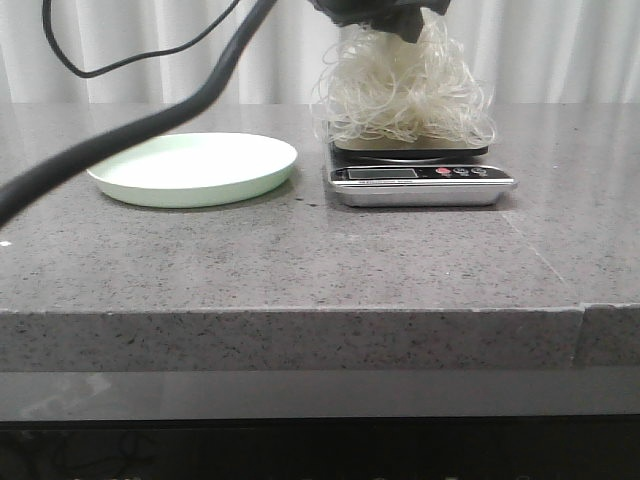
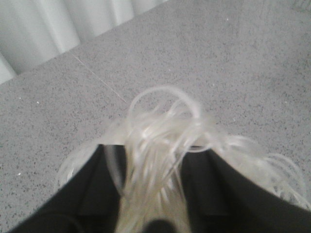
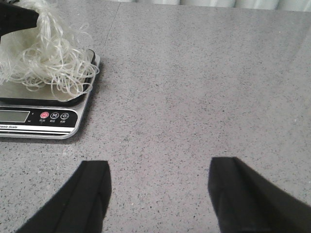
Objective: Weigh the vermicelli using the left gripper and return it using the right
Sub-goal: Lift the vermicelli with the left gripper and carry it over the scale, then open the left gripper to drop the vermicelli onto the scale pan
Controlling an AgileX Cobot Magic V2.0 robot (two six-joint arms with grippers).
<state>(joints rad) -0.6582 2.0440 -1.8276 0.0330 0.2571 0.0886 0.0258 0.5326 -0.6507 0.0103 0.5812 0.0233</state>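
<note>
The vermicelli (image 1: 405, 95), a fluffy clump of thin white strands, hangs down onto the platform of the silver digital scale (image 1: 420, 185), and its lower strands touch the platform. My left gripper (image 1: 385, 20) is at the clump's top. In the left wrist view its black fingers (image 2: 97, 189) are closed on a bunch of vermicelli (image 2: 160, 141) that fills the gap between them. My right gripper (image 3: 159, 167) stands open over bare counter, off to the side of the scale (image 3: 46, 119), with nothing between its fingers. It is out of the front view.
A pale green plate (image 1: 195, 165) sits empty on the grey stone counter, left of the scale. A dark cable (image 1: 150, 120) crosses the upper left of the front view. White curtains hang behind the counter. The counter's front edge (image 1: 300, 312) is near the camera.
</note>
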